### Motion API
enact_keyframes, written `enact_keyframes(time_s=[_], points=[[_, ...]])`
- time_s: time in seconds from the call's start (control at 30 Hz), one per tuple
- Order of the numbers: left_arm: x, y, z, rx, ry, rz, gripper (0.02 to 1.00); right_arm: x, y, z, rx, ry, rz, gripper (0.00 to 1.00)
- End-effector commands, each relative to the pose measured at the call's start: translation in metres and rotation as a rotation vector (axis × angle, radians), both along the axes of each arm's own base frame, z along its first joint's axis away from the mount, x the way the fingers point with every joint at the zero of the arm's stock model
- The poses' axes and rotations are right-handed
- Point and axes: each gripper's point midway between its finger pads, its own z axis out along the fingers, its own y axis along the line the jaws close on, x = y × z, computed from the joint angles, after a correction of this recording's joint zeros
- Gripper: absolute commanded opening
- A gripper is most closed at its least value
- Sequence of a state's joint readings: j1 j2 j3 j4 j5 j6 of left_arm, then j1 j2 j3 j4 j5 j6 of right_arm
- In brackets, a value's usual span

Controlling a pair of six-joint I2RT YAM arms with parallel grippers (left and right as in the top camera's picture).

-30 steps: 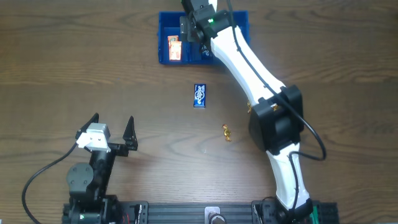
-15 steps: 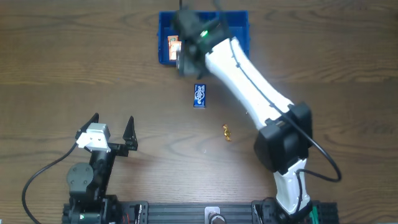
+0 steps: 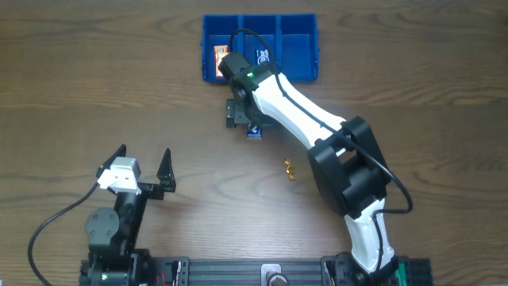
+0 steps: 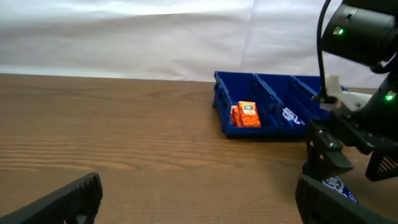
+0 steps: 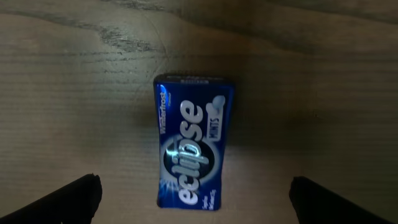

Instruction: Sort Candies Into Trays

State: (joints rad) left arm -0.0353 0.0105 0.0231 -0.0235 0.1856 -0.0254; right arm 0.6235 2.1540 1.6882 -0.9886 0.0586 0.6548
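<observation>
Blue mint tin [image 5: 191, 142] lies flat on the wooden bench [image 3: 95, 79], near the tray [image 3: 309, 71]. The right gripper [image 3: 243, 117] hangs over it, fingers spread wide to either side, clear of it. An orange candy [image 3: 221, 57] sits in the tray's left compartment and a blue pack [image 3: 261, 56] in the middle one. A gold candy [image 3: 289, 169] lies nearer the arms. The left gripper [image 3: 144, 160] is well apart, fingers spread.
</observation>
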Motion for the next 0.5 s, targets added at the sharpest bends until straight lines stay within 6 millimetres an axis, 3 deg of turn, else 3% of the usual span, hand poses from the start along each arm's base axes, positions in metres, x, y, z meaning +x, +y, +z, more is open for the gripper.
enact_keyframes(time_s=[0.03, 0.2, 0.3, 0.5], points=[[-0.0012, -0.0031, -0.0154, 0.002, 0.044, -0.020, 0.998, -0.0032, 0.0004, -0.0281, -0.026, 0.040, -0.015, 1.000], [-0.0012, -0.0031, -0.0154, 0.002, 0.044, -0.020, 0.998, -0.0025, 0.0008, -0.0371, -0.031, 0.047, -0.015, 0.965], [-0.0012, -0.0031, -0.0154, 0.002, 0.044, -0.020, 0.998, -0.0013, 0.0017, -0.0370, -0.027, 0.042, -0.015, 0.855], [-0.0012, -0.0031, -0.0154, 0.002, 0.044, -0.020, 0.998, -0.0003, 0.0008, -0.0369, -0.032, 0.036, -0.015, 0.544]])
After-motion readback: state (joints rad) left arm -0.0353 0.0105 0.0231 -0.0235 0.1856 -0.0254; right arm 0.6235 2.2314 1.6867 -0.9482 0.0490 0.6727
